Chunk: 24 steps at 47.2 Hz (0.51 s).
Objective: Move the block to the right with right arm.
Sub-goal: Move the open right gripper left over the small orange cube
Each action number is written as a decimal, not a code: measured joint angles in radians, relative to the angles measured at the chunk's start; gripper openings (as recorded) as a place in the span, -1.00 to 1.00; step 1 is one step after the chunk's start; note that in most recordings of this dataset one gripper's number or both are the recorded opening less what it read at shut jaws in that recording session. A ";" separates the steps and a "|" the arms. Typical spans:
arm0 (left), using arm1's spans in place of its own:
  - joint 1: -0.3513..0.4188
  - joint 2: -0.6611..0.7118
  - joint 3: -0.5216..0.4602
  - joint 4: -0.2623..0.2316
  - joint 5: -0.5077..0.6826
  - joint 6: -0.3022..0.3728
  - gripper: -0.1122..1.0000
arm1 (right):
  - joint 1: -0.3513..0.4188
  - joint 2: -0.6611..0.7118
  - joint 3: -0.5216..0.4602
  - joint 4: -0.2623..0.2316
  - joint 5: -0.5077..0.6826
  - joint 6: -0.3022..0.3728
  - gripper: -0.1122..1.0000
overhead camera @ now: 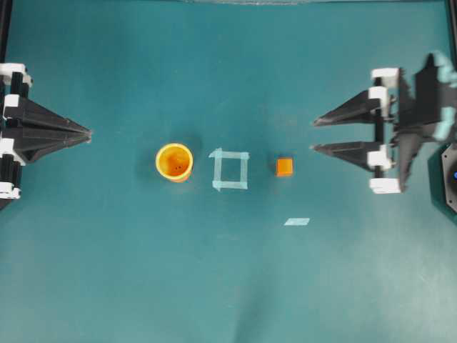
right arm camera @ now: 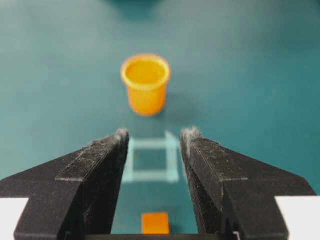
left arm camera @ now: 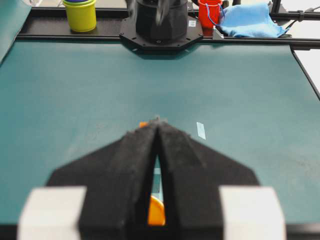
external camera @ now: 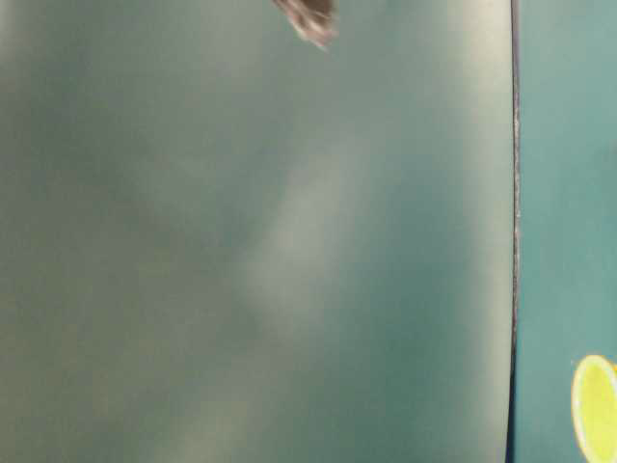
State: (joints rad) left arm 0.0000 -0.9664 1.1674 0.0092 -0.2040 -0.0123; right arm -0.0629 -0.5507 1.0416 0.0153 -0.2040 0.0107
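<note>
The block (overhead camera: pixel 284 166), a small orange cube, rests on the teal table just right of a pale tape square (overhead camera: pixel 230 170). My right gripper (overhead camera: pixel 314 135) is open, its black fingertips a short way right of the block and apart from it. In the right wrist view the block (right arm camera: pixel 155 223) lies on the table low between the spread fingers of the right gripper (right arm camera: pixel 155 135), touching neither. My left gripper (overhead camera: pixel 89 133) rests at the far left, shut and empty. In the left wrist view the left gripper (left arm camera: pixel 158 120) hides most of the block (left arm camera: pixel 143 124).
An upright orange cup (overhead camera: pixel 174 162) stands left of the tape square. A short tape strip (overhead camera: pixel 296 221) lies in front of the block. Beyond the table's far edge sit a yellow cup (left arm camera: pixel 80 14), a red cup (left arm camera: pixel 209 12) and a blue cloth (left arm camera: pixel 247 20).
</note>
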 measured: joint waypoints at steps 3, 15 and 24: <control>0.000 0.000 0.000 0.000 0.002 0.000 -0.81 | -0.002 0.058 -0.012 -0.002 0.003 -0.002 0.16; 0.000 0.000 0.000 0.000 0.009 0.000 -0.81 | -0.003 0.261 -0.046 0.000 0.003 0.000 0.20; 0.000 0.000 0.000 0.000 0.011 0.000 -0.81 | -0.003 0.365 -0.061 0.000 0.002 0.000 0.23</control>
State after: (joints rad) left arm 0.0000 -0.9664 1.1674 0.0092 -0.1933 -0.0123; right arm -0.0660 -0.1856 0.9802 0.0153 -0.2025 0.0107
